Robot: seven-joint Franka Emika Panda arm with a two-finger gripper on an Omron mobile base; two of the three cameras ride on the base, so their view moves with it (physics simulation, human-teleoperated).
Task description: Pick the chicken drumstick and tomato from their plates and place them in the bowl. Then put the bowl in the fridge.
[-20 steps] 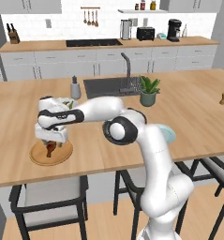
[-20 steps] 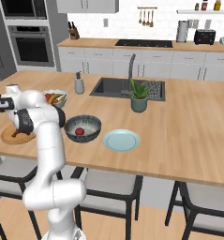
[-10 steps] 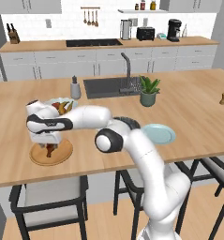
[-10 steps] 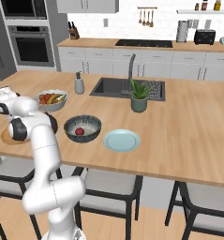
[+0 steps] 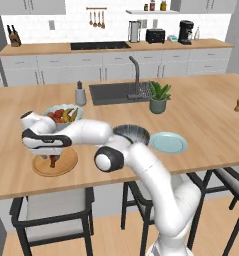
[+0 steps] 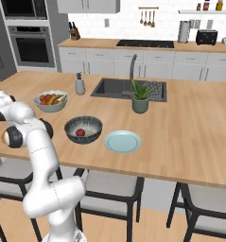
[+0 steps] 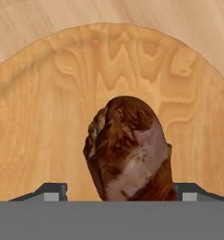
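Note:
The chicken drumstick [image 7: 130, 150] lies on the tan wooden plate [image 7: 108, 65], thin bone end toward the camera. My gripper [image 7: 123, 193] is low over it and open, one fingertip [image 7: 52, 192] on each side of the meat with a gap to it. From the left base view the gripper [image 5: 52, 151] hangs just above the drumstick [image 5: 53, 161] on the wooden plate [image 5: 66, 164] near the counter's front edge. The tomato [image 6: 80, 133] rests inside the dark bowl [image 6: 83, 128]. A light-blue plate [image 6: 122, 141] beside the bowl holds nothing. The fridge is partly in view.
A light-blue bowl of mixed fruit [image 5: 63, 114] stands just behind the wooden plate. Farther back are a soap bottle [image 5: 80, 93], the sink [image 5: 118, 92] with its tap and a potted plant [image 5: 158, 97]. Stools stand below the counter's front edge.
The hand has swung left and come down over the wooden plate, bringing the fingers to either side of the drumstick. Bowl, tomato and plates have not moved.

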